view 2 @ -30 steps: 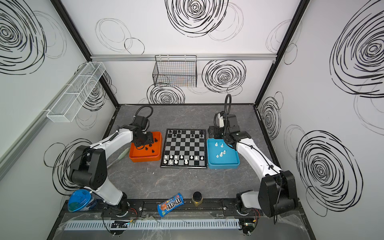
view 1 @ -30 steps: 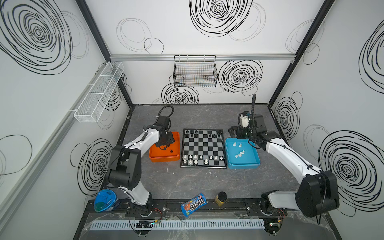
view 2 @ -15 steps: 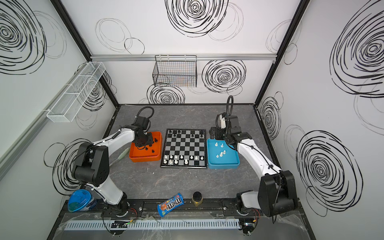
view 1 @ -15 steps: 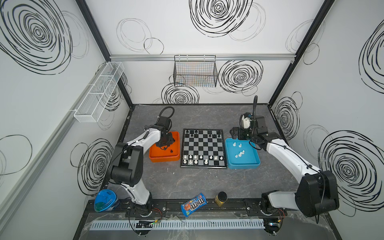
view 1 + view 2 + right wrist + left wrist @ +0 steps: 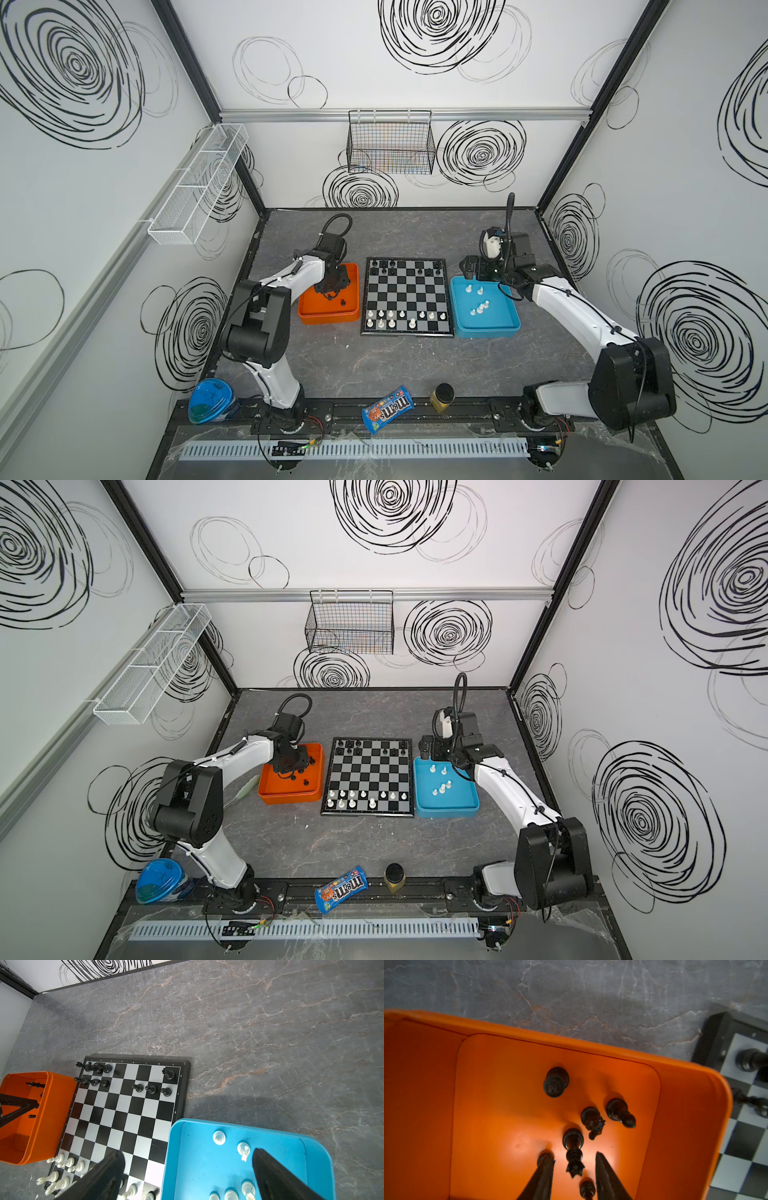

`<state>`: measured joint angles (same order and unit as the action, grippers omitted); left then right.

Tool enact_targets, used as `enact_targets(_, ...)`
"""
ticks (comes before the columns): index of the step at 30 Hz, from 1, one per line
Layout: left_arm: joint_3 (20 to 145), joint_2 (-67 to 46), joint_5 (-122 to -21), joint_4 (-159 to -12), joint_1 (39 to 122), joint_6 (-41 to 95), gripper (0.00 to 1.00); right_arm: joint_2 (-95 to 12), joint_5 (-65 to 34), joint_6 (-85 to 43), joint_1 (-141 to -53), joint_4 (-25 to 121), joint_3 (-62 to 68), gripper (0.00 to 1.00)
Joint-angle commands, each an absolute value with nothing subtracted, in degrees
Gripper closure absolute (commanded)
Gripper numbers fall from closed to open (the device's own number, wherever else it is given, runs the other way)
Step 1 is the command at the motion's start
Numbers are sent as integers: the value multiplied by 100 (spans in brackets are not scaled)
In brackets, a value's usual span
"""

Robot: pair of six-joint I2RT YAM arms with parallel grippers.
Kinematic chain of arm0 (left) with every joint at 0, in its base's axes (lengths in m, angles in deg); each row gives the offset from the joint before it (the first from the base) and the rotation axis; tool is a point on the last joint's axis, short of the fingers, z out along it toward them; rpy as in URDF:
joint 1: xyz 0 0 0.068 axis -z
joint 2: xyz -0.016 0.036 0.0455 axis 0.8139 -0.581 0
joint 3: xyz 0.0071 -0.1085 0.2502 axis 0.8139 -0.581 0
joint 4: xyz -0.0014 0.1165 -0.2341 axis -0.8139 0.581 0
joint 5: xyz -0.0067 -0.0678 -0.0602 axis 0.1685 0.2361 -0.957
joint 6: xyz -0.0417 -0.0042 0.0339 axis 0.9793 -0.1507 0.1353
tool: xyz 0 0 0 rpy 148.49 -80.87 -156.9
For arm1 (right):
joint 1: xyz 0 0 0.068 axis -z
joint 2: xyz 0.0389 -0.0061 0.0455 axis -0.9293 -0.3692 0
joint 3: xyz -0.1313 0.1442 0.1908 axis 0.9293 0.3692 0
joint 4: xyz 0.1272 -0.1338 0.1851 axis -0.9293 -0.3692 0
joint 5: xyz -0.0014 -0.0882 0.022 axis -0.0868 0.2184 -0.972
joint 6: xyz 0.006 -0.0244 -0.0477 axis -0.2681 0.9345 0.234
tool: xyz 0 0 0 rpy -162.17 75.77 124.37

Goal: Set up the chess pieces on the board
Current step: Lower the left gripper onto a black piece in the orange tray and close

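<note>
Chess pieces (image 5: 151, 1089) are being carried partly by the board (image 5: 124, 1122). In the orange tray (image 5: 415, 1105), left fingers (image 5: 544, 1174) are closing astride a crowned black piece (image 5: 573, 1159) among neighbours, right fingers (image 5: 270, 1167) wide across the blue tray (image 5: 315, 1157) edge.

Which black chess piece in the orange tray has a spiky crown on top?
The tall black piece stands between the fingertips of the left gripper in the orange tray. The other black pieces there have plainer tops without spikes.
</note>
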<state>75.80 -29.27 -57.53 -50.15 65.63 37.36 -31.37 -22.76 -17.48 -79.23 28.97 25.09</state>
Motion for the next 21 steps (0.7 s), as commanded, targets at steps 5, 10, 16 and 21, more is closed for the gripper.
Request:
enact_targets(5,7764,-3085,-5598,-5098,6606,3723,66,-3328,-2396,-1751,-7883,2730,2425,0)
enact_targets(10,7746,-3106,-5558,-5113,6608,3721,68,-3379,-2411,-1730,-7873,2707,2410,0)
enact_targets(16,7786,-3150,-5535,-5107,6617,3701,71,-3408,-2422,-1718,-7862,2710,2424,0)
enact_targets(21,7822,-3208,-5525,-5118,6624,3678,73,-3423,-2422,-1710,-7861,2715,2445,0)
